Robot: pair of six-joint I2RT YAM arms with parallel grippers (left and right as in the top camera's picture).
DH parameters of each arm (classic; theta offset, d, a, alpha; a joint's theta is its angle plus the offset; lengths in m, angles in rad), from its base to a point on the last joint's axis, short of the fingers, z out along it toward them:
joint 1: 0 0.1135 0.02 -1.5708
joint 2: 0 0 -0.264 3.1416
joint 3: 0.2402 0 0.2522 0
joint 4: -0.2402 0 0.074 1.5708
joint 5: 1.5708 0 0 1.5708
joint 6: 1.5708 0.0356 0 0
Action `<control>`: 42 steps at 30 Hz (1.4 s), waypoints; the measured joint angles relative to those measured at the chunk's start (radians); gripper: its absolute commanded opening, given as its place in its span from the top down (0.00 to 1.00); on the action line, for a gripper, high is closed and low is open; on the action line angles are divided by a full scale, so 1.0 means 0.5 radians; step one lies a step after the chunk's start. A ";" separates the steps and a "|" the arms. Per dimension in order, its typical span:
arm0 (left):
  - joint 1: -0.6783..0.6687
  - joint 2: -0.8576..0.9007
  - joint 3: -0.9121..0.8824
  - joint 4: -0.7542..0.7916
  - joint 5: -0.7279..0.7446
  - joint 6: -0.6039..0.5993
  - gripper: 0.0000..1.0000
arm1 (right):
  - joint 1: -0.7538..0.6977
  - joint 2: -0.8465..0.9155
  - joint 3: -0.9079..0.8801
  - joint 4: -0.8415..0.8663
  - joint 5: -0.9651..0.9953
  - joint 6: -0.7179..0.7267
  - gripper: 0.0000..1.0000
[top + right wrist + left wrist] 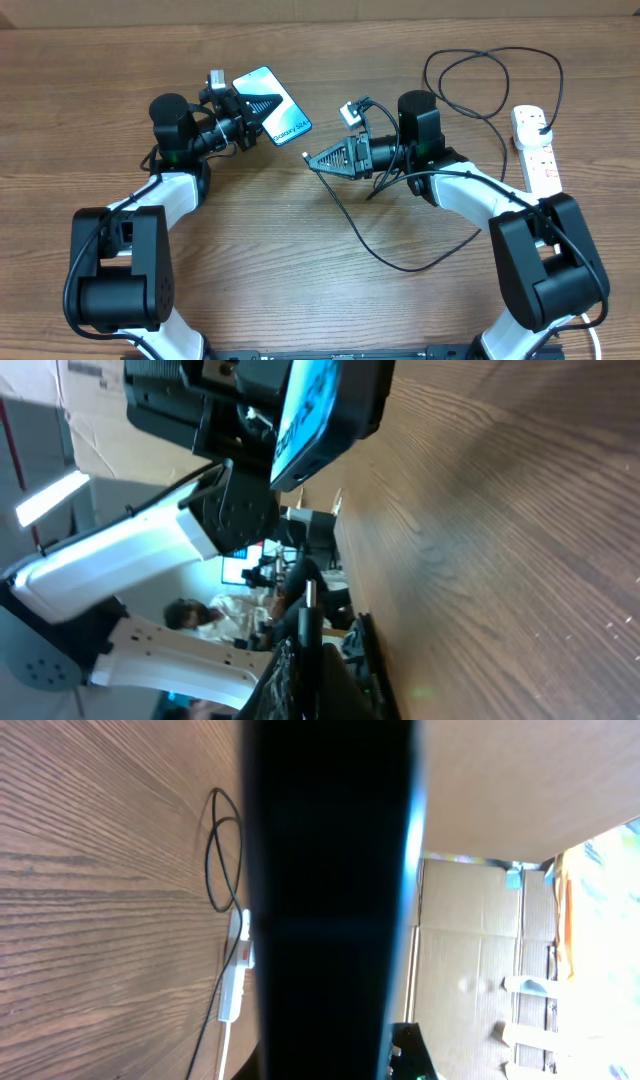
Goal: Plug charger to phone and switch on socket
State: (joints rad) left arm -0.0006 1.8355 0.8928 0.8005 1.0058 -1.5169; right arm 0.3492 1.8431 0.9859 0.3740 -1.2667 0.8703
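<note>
Above the wooden table (330,310), my left gripper (262,103) is clamped on the raised phone (290,122), whose teal screen bears dark blue text that I think reads "Galaxy S24". At the right edge lies the socket (540,165), with a white plug (541,122) on its far end. My right gripper (318,158) pinches the charger (405,269) by its tip (305,157), near the phone.

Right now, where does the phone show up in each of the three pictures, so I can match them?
Overhead: the phone sits upper left of centre, with its blue screen facing up.
Left wrist: the phone is the dark upright band that fills the middle.
Right wrist: the phone is at top centre, seen nearly edge-on, with a strip of blue screen showing.
Shared landmark: the wooden table, which is on the left in the left wrist view and on the right in the right wrist view.
</note>
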 measured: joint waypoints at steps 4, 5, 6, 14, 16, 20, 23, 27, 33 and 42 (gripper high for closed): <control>-0.001 0.000 0.000 -0.001 0.015 0.001 0.96 | 0.000 0.000 0.000 0.000 0.011 0.082 0.96; -0.010 0.000 0.000 -0.005 0.021 0.001 0.96 | 0.000 0.000 0.000 0.000 0.019 0.099 0.96; -0.013 0.000 0.000 -0.008 0.023 0.001 0.96 | 0.000 0.000 0.000 0.000 0.022 0.110 0.96; -0.079 0.000 0.000 -0.106 0.066 0.019 0.96 | 0.000 0.000 0.000 0.000 0.031 0.175 0.96; -0.079 0.000 0.000 -0.107 0.077 0.024 0.96 | 0.000 0.000 0.000 0.001 0.031 0.182 0.96; -0.079 0.000 0.000 -0.106 0.084 0.043 0.96 | 0.000 0.000 0.000 0.000 0.035 0.191 0.96; -0.079 0.000 0.000 -0.106 0.098 0.054 0.96 | 0.000 0.000 0.000 0.001 0.035 0.196 0.96; -0.079 0.000 0.000 -0.106 0.107 0.056 0.96 | 0.000 0.000 0.000 0.005 0.035 0.211 0.96; -0.079 0.000 0.000 -0.106 0.112 0.063 0.96 | 0.000 0.000 -0.001 0.029 0.032 0.242 0.96; -0.079 0.000 0.000 -0.107 0.112 0.104 0.96 | 0.000 0.000 -0.002 0.059 0.014 0.282 0.96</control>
State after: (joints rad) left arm -0.0399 1.8355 0.8928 0.7471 1.0618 -1.4651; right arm 0.3492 1.8431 0.9852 0.4034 -1.2598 1.0111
